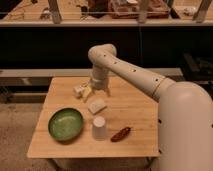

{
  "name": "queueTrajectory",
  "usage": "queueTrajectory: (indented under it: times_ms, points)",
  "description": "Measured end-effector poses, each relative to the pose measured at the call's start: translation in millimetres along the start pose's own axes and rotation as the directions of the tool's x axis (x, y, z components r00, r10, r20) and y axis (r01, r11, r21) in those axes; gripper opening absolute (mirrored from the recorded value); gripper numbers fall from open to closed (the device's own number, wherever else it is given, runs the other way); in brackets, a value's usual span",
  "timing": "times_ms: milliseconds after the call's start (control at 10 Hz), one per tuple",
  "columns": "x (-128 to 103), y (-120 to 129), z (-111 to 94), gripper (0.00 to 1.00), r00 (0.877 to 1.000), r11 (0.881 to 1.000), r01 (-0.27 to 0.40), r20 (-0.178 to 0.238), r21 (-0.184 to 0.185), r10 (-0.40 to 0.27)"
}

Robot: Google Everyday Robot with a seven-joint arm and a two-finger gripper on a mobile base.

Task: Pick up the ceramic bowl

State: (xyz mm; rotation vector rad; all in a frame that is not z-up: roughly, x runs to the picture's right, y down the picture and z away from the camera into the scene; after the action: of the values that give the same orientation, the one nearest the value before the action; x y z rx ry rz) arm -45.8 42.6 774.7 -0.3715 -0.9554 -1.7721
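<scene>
Camera view: gripper (98, 92) hangs over table (140, 114) (ceramic bowl (66, 124) lies apart).

The ceramic bowl (65, 124) is glossy green, darker-rimmed, on the tan desk (135, 107). Beyond it the pale gripper (99, 93) hangs, jaws apart.

Light wooden bench (132, 112) in warm dim light, speckled grey floor (17, 135) left of the bench, dark low shelving (40, 50) behind the bench, cluttered pale counter (100, 22) beyond it, end effector (99, 92) over the bench's rear half
</scene>
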Motion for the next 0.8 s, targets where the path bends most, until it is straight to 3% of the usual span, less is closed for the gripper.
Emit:
queueTrajectory:
  times_ms: [200,300,500,700,800]
  points:
    - [21,-10,9,0.80,0.991,0.993,-0.103,-0.075,0.048,0.107]
    - [33,-19,14,0.80,0.981,0.986,-0.150,-0.108,0.076,0.158]
    - [49,-24,27,0.80,0.951,0.959,-0.256,-0.148,0.119,0.272]
    - [50,-19,51,0.80,0.949,0.958,-0.264,-0.150,0.111,0.278]
    - [54,-14,67,0.80,0.942,0.954,-0.278,-0.162,0.112,0.294]
